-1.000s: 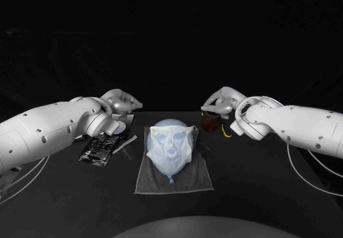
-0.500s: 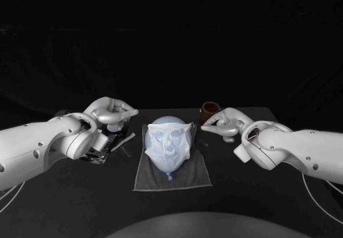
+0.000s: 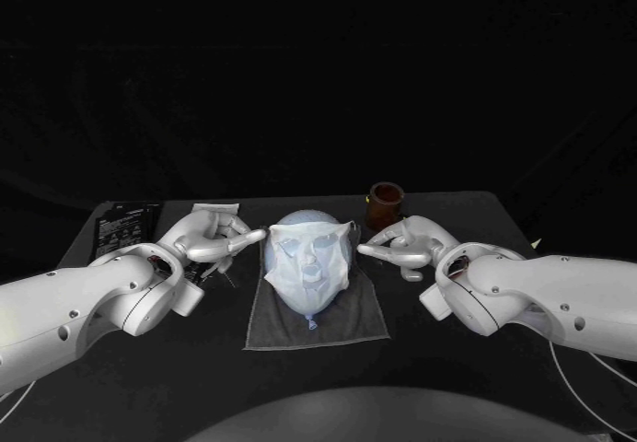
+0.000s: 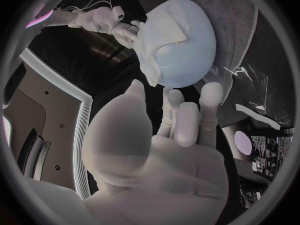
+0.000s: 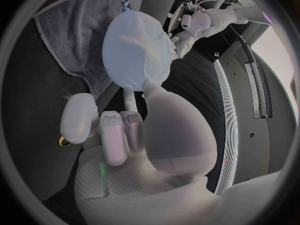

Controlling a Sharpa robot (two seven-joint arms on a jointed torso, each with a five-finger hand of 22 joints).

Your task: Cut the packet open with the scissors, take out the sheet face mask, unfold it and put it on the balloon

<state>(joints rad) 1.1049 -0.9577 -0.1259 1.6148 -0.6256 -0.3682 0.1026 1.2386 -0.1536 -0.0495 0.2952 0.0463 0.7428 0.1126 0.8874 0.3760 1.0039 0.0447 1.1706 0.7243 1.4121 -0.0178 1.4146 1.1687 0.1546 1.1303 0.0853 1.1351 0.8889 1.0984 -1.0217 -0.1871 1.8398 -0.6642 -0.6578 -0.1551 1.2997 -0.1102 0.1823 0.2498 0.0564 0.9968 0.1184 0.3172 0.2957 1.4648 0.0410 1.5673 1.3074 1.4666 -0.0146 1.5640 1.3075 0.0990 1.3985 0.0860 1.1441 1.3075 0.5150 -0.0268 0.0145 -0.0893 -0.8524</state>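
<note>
Fingers (image 3: 242,238) of left hand (image 3: 206,238) and right hand (image 3: 402,244) stood apart, empty, flanking the balloon (image 3: 309,218) on the towel (image 3: 272,327), tips perhaps touching its sheet face mask (image 3: 308,256).

The black tabletop (image 3: 411,364) carries a grey towel (image 3: 316,322) between the left hand (image 3: 210,238) and right hand (image 3: 402,245), a brown jar (image 3: 385,204) just beyond the right hand, and a black packet (image 3: 126,224) outside the left.
</note>
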